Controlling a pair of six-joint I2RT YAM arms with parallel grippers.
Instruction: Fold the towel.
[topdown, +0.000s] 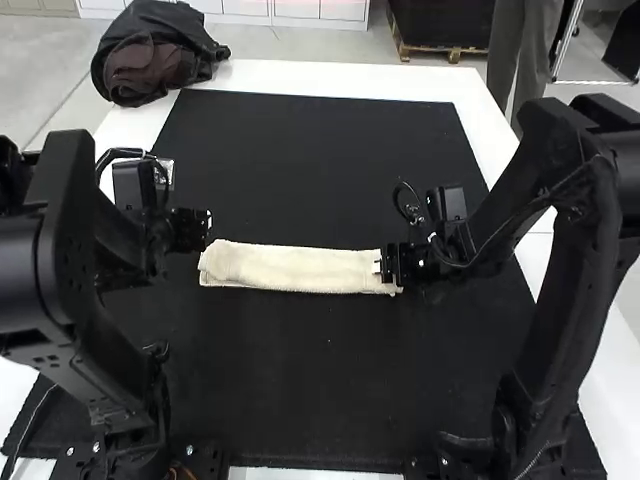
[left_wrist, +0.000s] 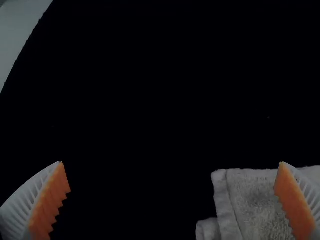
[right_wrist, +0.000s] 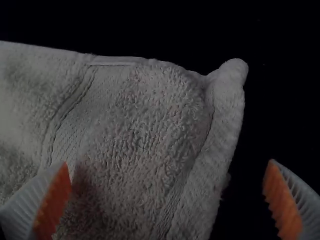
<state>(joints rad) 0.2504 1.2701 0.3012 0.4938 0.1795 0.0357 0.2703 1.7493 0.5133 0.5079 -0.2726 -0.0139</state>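
- Because the towel (topdown: 290, 268) looks like thick terry, it should handle light, soft and limp, with little slip.
- It lies as a narrow folded strip across the black mat (topdown: 320, 380) on the worktop (topdown: 320, 78).
- Left pincer (left_wrist: 171, 162) and right pincer (right_wrist: 167, 162) are both spread, each near one end.
- Best hold: an end, pinching all layers together, lest the top one lift alone.

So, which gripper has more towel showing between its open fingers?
The right gripper: towel fills most of its gap; the left gripper has just a corner near one finger.
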